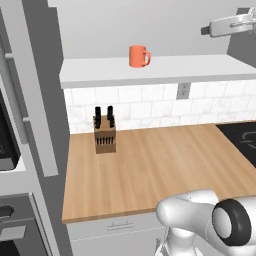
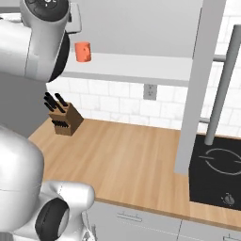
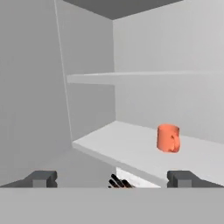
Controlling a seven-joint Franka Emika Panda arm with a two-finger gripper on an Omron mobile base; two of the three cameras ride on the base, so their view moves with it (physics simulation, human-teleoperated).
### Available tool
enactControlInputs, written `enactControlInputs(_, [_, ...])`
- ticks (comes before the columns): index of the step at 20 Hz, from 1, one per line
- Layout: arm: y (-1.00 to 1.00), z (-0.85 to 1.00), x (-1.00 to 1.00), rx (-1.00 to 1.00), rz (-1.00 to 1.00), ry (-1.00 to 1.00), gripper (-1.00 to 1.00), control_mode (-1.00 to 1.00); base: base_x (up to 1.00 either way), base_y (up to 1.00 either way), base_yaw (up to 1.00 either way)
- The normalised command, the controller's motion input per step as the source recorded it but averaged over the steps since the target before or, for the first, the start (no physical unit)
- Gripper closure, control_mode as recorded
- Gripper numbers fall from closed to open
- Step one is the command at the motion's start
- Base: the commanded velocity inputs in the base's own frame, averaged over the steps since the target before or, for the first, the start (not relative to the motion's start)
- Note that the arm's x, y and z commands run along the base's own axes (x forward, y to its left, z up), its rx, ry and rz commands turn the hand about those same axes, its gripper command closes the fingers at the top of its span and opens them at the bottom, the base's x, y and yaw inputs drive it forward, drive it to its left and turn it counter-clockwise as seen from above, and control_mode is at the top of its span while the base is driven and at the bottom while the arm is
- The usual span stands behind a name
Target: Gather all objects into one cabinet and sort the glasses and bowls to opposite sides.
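Here the hand (image 3: 112, 178) gapes wide, empty; orange mug (image 3: 168, 138) upright mid-shelf (image 3: 109, 144), well apart.

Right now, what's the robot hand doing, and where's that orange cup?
Gripper open, empty, facing the cabinet. Orange mug upright on the white shelf, untouched. Nothing between them.
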Motion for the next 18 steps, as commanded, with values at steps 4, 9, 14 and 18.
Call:
enactControlInputs(4, [0.09,-0.06,0.95,-0.03,0.04,-0.07,-1.0,-1.0,0.0,0.0,0.0])
enactControlInputs(9, [-0.28,0.27,0.36,-0.22,0.01,0.04,-1.0,-1.0,0.0,0.0,0.0])
enactControlInputs(14, [-0.37,0.05,0.06,-0.15,-0.01,0.27,-1.0,-1.0,0.0,0.0,0.0])
enactControlInputs(18, [0.0,-0.07,0.03,-0.24,-0.01,0.37,-1.0,-1.0,0.0,0.0,0.0])
